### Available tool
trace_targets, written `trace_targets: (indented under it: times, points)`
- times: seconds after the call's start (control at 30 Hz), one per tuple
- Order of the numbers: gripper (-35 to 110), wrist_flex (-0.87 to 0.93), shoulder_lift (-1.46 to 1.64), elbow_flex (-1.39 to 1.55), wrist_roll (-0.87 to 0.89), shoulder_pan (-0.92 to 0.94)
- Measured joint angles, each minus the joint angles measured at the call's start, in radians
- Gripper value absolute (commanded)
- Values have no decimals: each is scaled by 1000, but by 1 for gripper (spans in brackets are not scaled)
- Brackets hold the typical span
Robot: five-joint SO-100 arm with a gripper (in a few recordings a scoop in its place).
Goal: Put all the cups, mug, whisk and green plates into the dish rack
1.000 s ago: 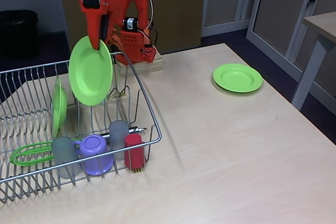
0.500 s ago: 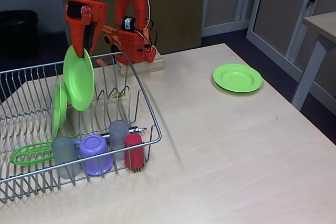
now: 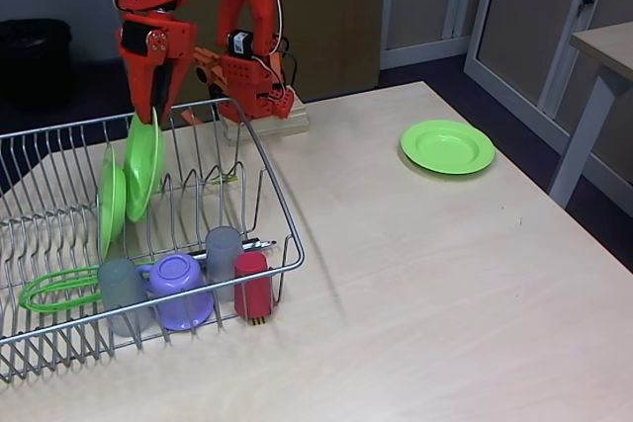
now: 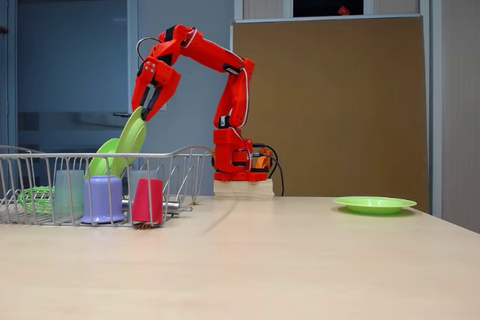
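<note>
Arm [image 4: 217, 58] arched over dish rack [image 3: 59, 145], jaws gripping upright green plate [image 3: 143, 167] by rim

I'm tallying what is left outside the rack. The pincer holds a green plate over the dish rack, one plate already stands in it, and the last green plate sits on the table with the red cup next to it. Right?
Not quite. The red cup is in the dish rack, beside a grey cup, as a fixed view shows. The last green plate lies alone on the table. The rest holds: the pincer grips a plate over the rack, next to the standing plate.
</note>
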Motion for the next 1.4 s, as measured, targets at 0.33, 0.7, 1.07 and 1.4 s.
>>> trace_targets:
  times: [0.33, 0.7, 1.07, 1.4]
  points:
    - [1, -91, -204, -11, -121, 86]
    - [19, -72, -236, -58, -288, 58]
    - [18, 23, -69, -61, -264, -78]
    - [13, 17, 193, 130, -71, -465]
